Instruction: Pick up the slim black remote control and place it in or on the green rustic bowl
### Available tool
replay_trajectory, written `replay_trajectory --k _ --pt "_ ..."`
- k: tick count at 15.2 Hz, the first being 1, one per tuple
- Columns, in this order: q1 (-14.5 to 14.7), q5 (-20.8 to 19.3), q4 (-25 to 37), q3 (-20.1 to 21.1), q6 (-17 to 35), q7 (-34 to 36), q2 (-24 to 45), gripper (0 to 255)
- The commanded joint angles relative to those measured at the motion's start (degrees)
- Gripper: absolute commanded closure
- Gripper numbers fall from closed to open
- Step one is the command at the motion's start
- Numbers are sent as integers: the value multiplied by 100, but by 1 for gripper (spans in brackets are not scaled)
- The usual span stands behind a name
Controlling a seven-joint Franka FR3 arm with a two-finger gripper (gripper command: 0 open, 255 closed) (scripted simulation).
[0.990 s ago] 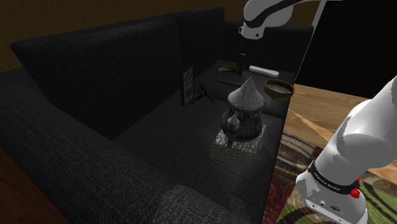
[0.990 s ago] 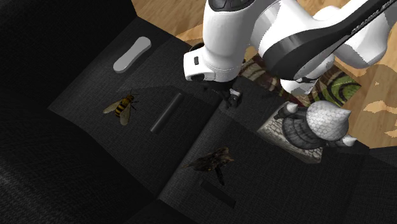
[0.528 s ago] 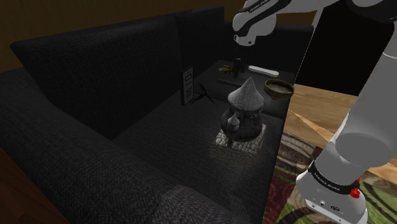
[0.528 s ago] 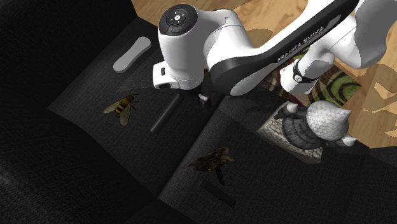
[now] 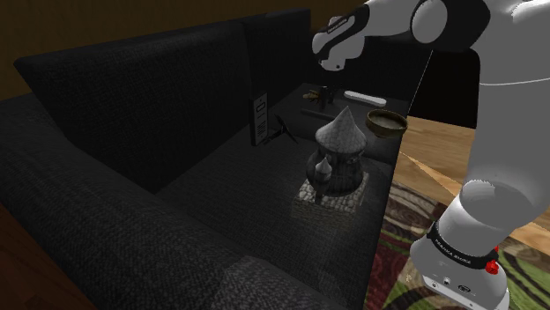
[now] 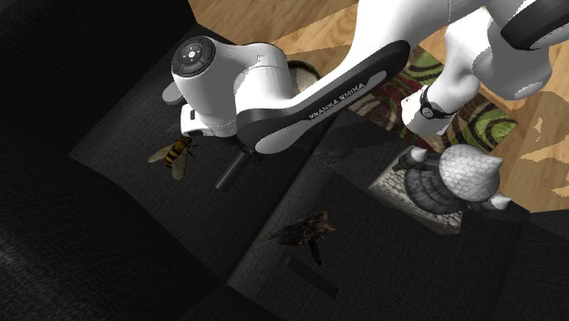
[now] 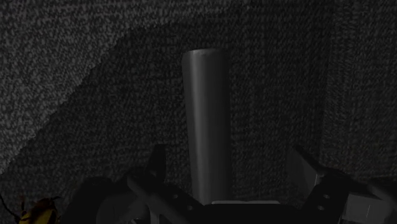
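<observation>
Remote control (image 7: 207, 127) — slim, dark, a plain round-ended bar — lying flat on dark woven sofa (image 5: 132, 132) fabric, near a yellow bee figure (image 6: 173, 153), well apart from the brownish bowl (image 5: 386, 123). White lettering (image 6: 333, 98) on the arm (image 5: 494, 132) (upside down, not surely legible). Reaching out over the sofa, wrist bent downward. Gripper (image 7: 229, 154) spread apart — fingers either side of the remote, not touching.

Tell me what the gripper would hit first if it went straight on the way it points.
Most likely the remote: it lies straight ahead of the gripper, between its open fingers, on the dark sofa cushion. How far off is unclear.
</observation>
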Motion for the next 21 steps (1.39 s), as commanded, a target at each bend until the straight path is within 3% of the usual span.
replay_trajectory --k 1,8,15,16,21 --pt "-66 59 143 16 52 -83 221 0" --pt "-72 151 -72 68 465 -142 429 0" --pt "-72 151 -69 68 464 -142 430 0" --pt "-72 151 -69 68 464 -142 430 255" --pt "-74 152 -72 68 465 -145 429 255"
